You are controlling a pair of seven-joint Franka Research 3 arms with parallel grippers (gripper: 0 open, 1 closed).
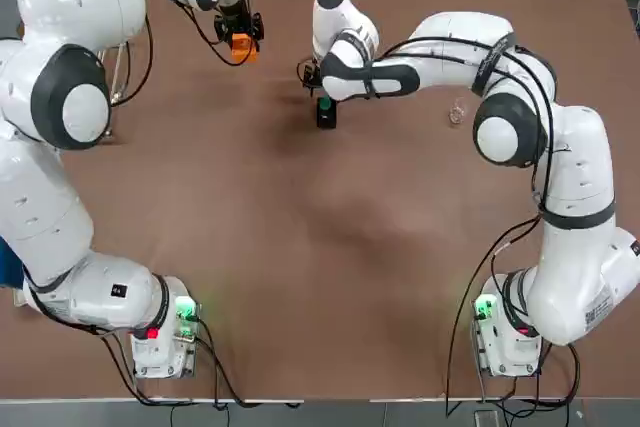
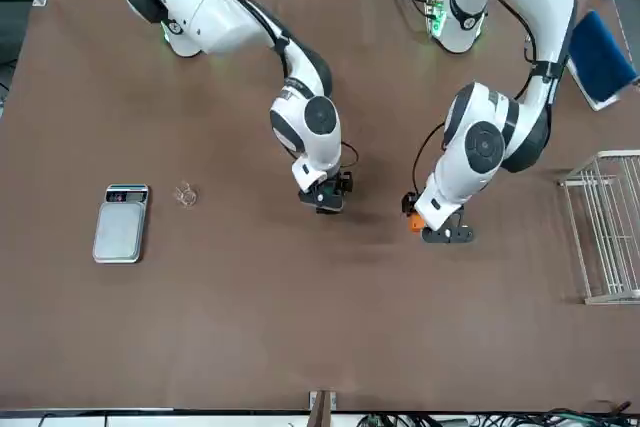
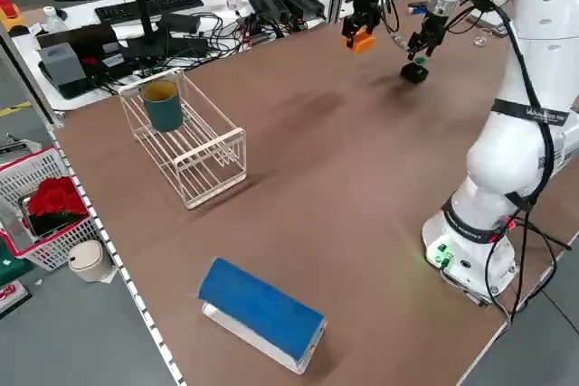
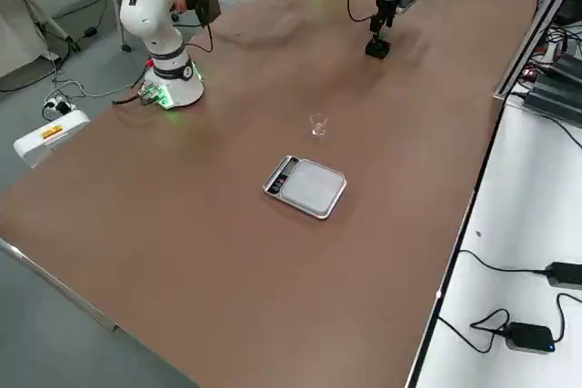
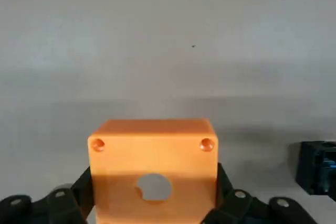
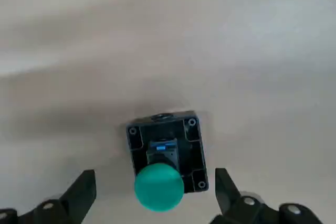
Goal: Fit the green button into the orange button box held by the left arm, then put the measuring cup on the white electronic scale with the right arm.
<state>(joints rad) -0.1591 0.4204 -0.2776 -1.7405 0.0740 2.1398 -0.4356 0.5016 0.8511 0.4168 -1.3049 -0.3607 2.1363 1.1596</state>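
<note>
The left gripper (image 5: 152, 211) held the small bright orange plastic button box (image 5: 153, 169) between clenched jaws at the far left part of the brown tabletop (image 1: 300, 247); the box's round hole faced the wrist camera, and in the front view the box (image 2: 412, 221) sat well above the tabletop surface. The right gripper (image 6: 152, 203) hovered over the teal-green capped push button (image 6: 159, 186), jaws spread wide to either side of it and touching nothing. The button stood seated in a small black square block (image 6: 167, 148) resting on the tabletop near the far middle (image 1: 326, 112). The tiny clear plastic measuring cup (image 4: 317, 124) stood upright on the tabletop, near but apart from the flat white-silver electronic scale (image 4: 306, 186), whose weighing plate carried nothing. Both lay well apart from the two grippers, on the robot's right.
</note>
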